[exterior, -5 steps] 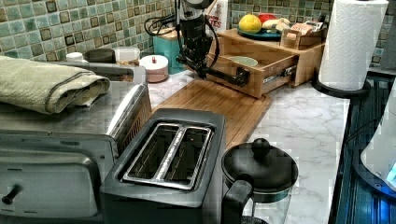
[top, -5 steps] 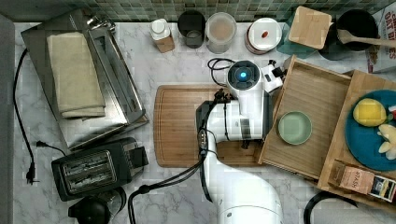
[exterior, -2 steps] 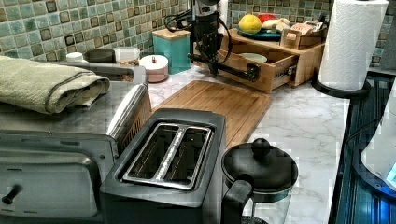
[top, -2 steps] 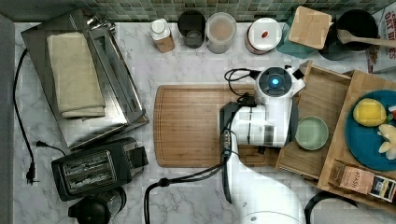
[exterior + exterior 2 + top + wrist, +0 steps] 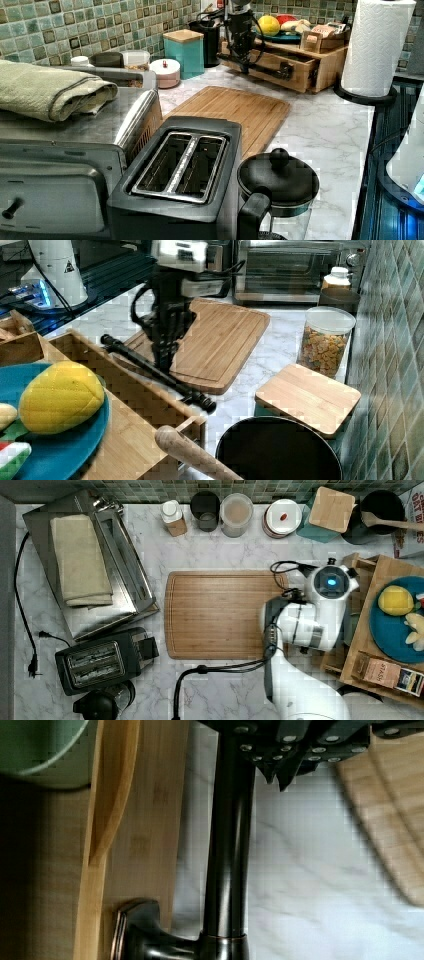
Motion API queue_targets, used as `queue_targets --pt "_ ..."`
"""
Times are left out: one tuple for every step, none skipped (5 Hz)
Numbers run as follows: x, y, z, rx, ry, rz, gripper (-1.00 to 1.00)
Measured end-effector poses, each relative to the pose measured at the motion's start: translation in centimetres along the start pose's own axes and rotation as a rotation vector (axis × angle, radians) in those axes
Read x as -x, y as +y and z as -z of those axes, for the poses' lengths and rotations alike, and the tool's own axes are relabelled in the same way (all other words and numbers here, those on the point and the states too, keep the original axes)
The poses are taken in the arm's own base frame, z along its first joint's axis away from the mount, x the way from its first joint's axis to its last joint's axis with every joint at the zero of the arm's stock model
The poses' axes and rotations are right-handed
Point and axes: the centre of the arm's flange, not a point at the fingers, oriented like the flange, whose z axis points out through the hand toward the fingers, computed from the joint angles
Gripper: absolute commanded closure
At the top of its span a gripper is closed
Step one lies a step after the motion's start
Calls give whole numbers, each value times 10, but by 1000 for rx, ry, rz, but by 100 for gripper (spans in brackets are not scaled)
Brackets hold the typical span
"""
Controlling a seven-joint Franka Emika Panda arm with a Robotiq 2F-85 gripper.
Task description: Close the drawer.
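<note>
While the white arm leans over the right side of the top view, its gripper sits right at the drawer's black bar handle, low in the middle of the right view. Whether the fingers clasp the bar or merely press against it, I cannot tell; the wrist view shows the dark bar running past the finger mounts over white marble. The drawer shows at the upper right of the left view, nearly pushed into the wooden shelf unit, with a green bowl inside it. Writing is scarce: a box on the shelf reads "STASH", and a carton at the top view's upper right corner reads "OAT". A cutting board lies centre frame.
</note>
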Motion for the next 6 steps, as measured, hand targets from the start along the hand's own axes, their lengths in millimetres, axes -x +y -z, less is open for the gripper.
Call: queue_targets --pt "1 34 -8 12 -7 -58 100" --pt "0 52 -13 26 -12 -87 100" --pt "-3 51 -13 29 -22 -85 100" --pt "-8 50 -14 35 -49 -81 100" --pt "-10 49 -14 45 -64 -78 100" --pt "-10 49 -14 48 -64 -79 100"
